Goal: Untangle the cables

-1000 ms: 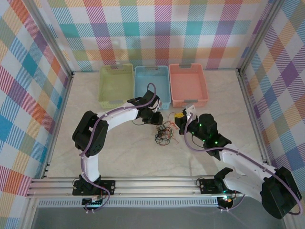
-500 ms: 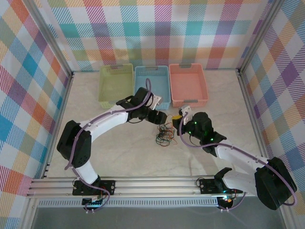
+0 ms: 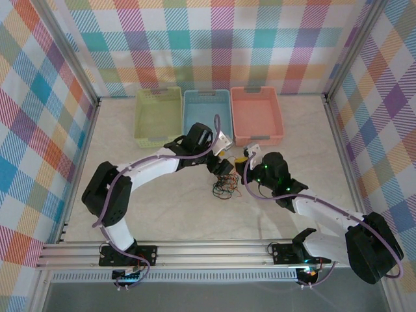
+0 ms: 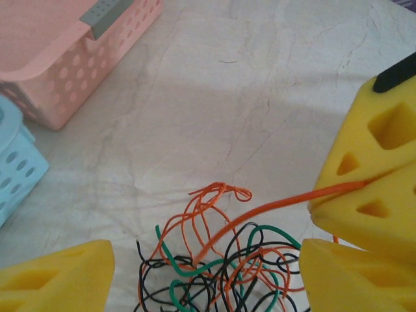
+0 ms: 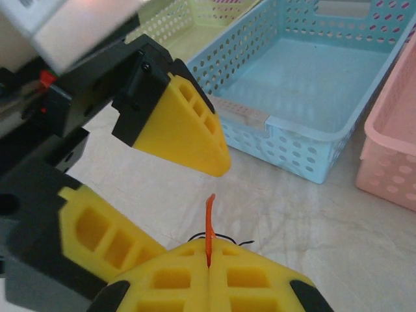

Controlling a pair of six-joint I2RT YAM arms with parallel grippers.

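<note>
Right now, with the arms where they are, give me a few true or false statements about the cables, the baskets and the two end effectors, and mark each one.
1. The right end effector is shut on an orange cable. True.
2. The left end effector is clamped on a black cable. False: it is open, with its jaws standing on either side of the tangle of cables.
3. One cable already lies in the blue basket. False: that basket is empty.
4. The tangle of cables lies on the table, on the near side of the baskets and not in any of them. True.
</note>
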